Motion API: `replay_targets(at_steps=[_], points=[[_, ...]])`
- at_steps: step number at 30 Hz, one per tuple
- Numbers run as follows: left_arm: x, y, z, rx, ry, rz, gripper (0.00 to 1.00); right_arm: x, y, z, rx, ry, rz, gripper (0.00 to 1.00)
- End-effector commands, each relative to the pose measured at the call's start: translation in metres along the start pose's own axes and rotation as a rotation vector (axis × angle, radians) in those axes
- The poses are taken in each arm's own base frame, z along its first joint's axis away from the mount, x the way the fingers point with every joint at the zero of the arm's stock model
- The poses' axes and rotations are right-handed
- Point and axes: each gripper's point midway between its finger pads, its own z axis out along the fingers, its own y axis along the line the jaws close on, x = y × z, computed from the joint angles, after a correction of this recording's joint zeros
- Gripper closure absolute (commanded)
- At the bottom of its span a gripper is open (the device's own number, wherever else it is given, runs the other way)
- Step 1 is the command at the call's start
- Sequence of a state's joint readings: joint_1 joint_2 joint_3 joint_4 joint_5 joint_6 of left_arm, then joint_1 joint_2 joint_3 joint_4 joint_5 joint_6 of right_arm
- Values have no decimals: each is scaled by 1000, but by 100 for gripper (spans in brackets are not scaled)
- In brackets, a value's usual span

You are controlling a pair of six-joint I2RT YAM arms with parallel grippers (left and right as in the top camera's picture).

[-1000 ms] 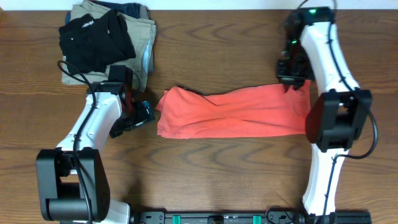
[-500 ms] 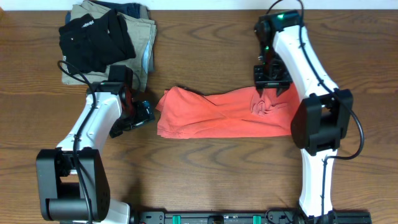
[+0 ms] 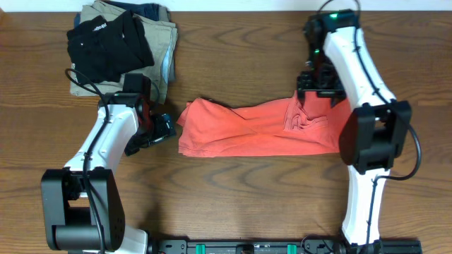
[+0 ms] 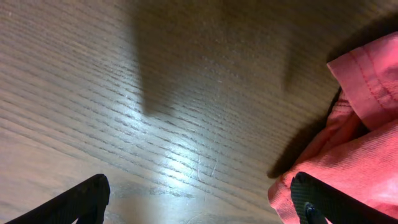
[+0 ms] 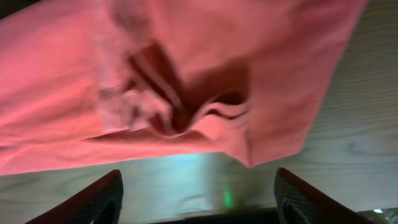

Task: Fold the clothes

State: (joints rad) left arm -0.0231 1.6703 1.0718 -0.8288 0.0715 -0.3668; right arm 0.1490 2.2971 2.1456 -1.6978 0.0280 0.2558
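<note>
The coral T-shirt (image 3: 254, 128) lies as a long rumpled band across mid-frame in the overhead view, bunched near its right end. The right tool (image 5: 199, 186) hangs spread over that bunch, pinching nothing. The left tool (image 3: 161, 129) is spread just beside the left hem. Smoothing the bunch flat on the counter (image 3: 247, 201) should come before any fold.
</note>
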Motion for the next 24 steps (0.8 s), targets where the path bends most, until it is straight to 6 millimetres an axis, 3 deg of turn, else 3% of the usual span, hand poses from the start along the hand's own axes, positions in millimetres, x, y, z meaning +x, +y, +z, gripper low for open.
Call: replay_targets(at_steps=[1,3,6,12,15,18,24], points=[[2,1,3,-6,11,-6,5,6,-1,2,-3,16,-61,20],[2,1,3,-7,12,-6,5,8,-1,9,8,34,-68,12],[2,1,3,-7,12,-5,5,7,1,27,14,48,-109,11],[2,1,3,-7,11,-5,5,16,-1,62,25,112,-123,13],[2,1,3,-7,11,-5,5,24,-3,76,33,151,-123,20],[2,1,3,-7,10,-5,5,31,-1,80,30,177,-122,33],[1,1,3,-5,7,-5,5,37,0,73,36,180,-105,37]])
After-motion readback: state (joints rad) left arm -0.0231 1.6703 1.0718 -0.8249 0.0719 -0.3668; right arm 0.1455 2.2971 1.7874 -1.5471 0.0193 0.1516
